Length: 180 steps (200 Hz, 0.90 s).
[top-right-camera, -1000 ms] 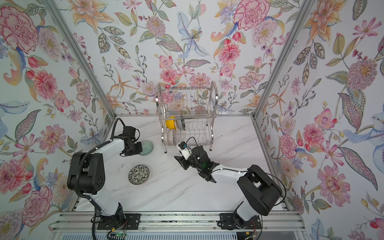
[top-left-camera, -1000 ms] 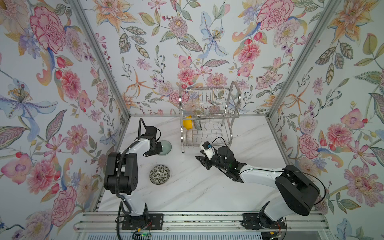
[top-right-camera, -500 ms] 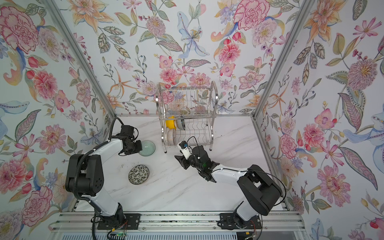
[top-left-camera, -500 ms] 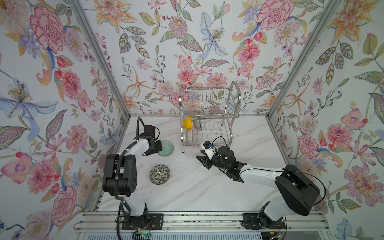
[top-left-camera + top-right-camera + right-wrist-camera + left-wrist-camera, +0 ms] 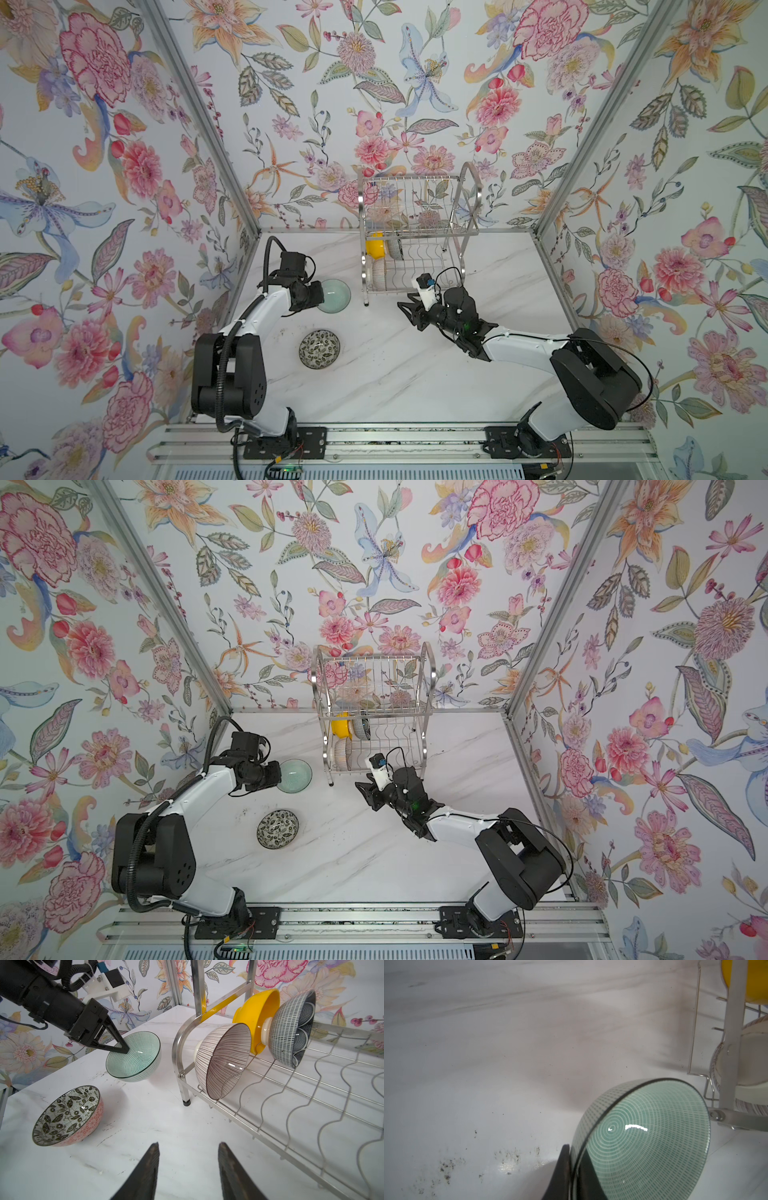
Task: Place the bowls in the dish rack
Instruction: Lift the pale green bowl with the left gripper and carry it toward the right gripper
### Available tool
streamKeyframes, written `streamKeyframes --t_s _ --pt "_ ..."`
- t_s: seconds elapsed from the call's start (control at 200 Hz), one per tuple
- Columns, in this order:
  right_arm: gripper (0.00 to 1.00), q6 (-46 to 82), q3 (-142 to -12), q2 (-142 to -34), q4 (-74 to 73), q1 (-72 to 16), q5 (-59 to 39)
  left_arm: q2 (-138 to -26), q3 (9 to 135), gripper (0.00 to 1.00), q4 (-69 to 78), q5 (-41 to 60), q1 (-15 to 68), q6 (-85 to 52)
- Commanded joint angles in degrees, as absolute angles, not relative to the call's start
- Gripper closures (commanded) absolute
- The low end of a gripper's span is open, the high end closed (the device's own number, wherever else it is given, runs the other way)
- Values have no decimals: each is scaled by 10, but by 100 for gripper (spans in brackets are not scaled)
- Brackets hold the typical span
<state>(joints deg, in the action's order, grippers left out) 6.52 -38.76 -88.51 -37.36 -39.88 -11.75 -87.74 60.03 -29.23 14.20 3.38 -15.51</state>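
Left gripper [image 5: 124, 1049] clamps tilted green bowl [image 5: 137, 1059] by its rim.
Right gripper [image 5: 189, 1145] hangs open, empty, near the dish rack [image 5: 198, 985] holding three bowls [image 5: 224, 1057].

Bright even light, soft shadows, glare inside green bowl [image 5: 643, 1147]; edges bent

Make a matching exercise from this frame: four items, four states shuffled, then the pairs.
Items
1. pale green bowl
2. leaf-patterned bowl
3. yellow bowl
4. right gripper

States
A. open, holding nothing
B. standing on edge in the dish rack
C. rim pinched by the left gripper
D. upright on the table, untouched

Pairs: 1-C; 2-D; 3-B; 4-A
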Motion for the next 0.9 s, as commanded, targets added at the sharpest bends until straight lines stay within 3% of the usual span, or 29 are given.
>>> streamKeyframes --t_s 0.0,0.405,0.896 --pt "53 91 -378 -887 -404 -391 -125 -840 578 97 -306 182 39 -144" --pt "53 167 -367 -870 -437 -373 -61 -773 530 98 -302 171 149 -171" --pt "53 226 -328 -742 -338 -356 42 -820 520 97 -240 161 287 -201"
